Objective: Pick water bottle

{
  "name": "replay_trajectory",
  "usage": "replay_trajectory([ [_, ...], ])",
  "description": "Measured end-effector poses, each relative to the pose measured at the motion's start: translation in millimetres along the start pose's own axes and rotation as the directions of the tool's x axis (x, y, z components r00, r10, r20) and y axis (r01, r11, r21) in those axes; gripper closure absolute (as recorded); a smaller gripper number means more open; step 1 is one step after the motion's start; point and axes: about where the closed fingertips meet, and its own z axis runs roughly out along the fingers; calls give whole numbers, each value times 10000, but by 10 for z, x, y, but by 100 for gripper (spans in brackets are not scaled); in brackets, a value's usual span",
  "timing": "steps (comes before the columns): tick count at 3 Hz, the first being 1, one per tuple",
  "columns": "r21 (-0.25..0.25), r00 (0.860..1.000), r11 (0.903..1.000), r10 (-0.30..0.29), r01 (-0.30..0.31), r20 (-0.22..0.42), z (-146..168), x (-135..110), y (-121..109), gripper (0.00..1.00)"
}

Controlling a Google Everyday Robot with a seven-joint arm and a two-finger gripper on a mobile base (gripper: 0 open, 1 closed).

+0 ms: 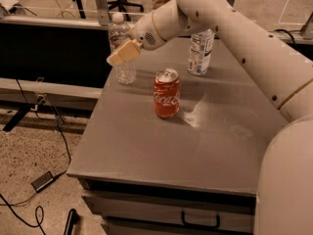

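The water bottle (125, 71) is clear ribbed plastic with a white cap. It stands upright near the far left edge of the grey table (146, 146). My gripper (124, 52) is tan and hangs at the end of the white arm that reaches in from the right. It sits in front of the bottle's upper body and hides part of it. I cannot tell whether it touches the bottle.
A red cola can (167, 93) stands mid-table, right of the water bottle. A bottle with a large white wrap label (200, 50) stands at the back. A drawer handle (200, 220) is under the table front. Cables and a power brick (43, 180) lie on the floor at left.
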Motion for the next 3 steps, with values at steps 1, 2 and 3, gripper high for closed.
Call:
replay_trajectory([
  [1,-85,9997,9998,183,-182,129,22,-27,16,63],
  [2,-243,9990,9994,269,-260,357,-24,-169,6,87],
  [3,-309,9971,9995,82,-59,751,-141,-376,-34,100],
])
